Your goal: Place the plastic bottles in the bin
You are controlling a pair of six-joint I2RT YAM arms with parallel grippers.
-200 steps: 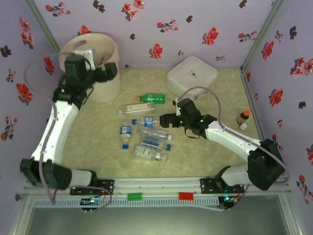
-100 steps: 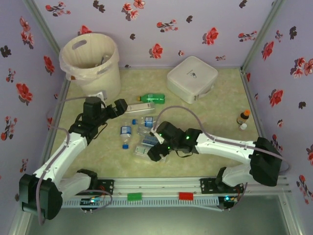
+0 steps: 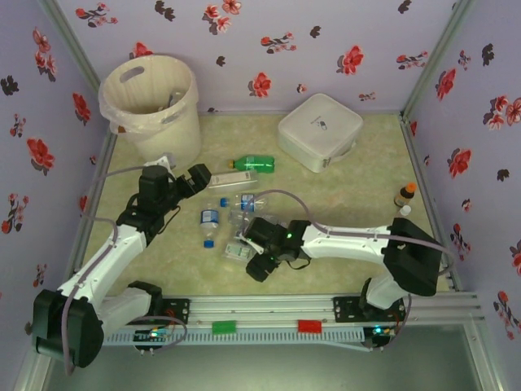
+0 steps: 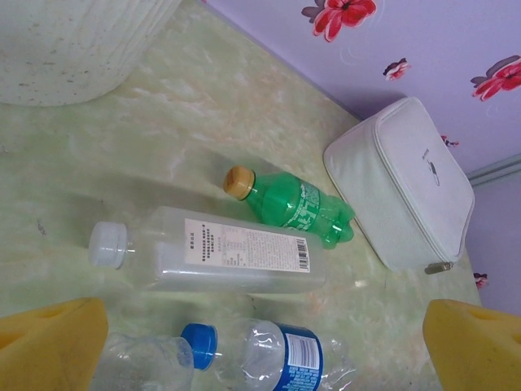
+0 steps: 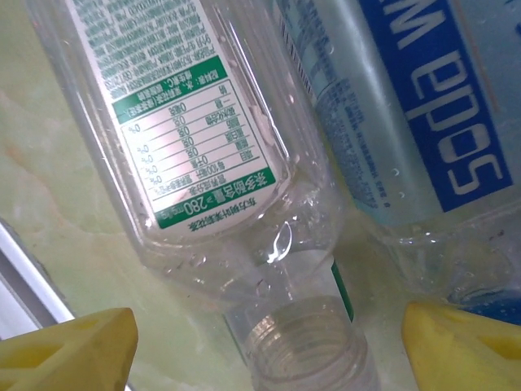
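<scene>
The right gripper (image 5: 264, 354), spread wide, straddled a capless clear bottle (image 5: 203, 138), probably light, slippery and crushable; best pinched across its labelled body.

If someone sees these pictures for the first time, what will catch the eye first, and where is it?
First the tall cream bin at the far left corner of the table, then the heap of clear, blue-capped plastic bottles lying mid-table, with one green bottle beyond them. The right gripper hangs open at the heap's near edge, its yellow pads either side of an uncapped bottle in the wrist view.
</scene>
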